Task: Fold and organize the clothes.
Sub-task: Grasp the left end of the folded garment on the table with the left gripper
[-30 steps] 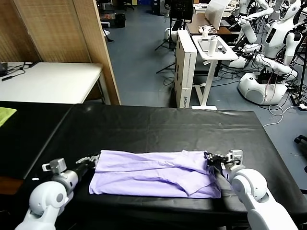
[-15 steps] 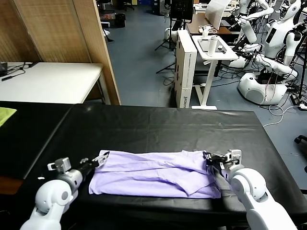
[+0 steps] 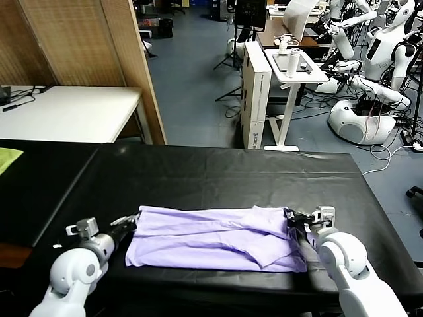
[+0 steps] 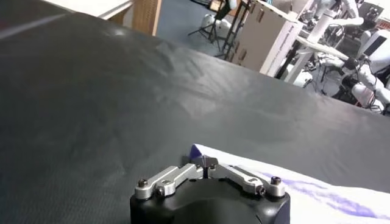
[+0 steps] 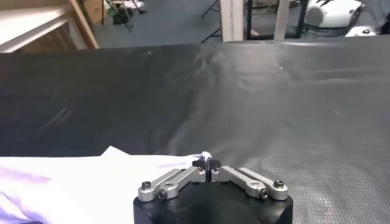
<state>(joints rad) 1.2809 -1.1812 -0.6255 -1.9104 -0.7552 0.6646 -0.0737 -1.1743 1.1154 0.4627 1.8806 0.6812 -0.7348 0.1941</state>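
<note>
- A pale lavender T-shirt point(image 3: 215, 238) is laid flat and partly folded on the black table point(image 3: 218, 175), in the lower centre of the frame.
- The left gripper point(image 3: 132, 221) is seen at the shirt's left far corner, closed on the fabric.
- The right gripper point(image 3: 291, 216) is seen at the shirt's right far corner, closed on the fabric.
- A yellow-green cloth point(image 3: 8, 158) is noted at the left edge.
- A white table point(image 3: 69, 112) is seen at upper left.

Head view looks down over the table point(image 3: 218, 172); both wrist views skim it closely.
</note>
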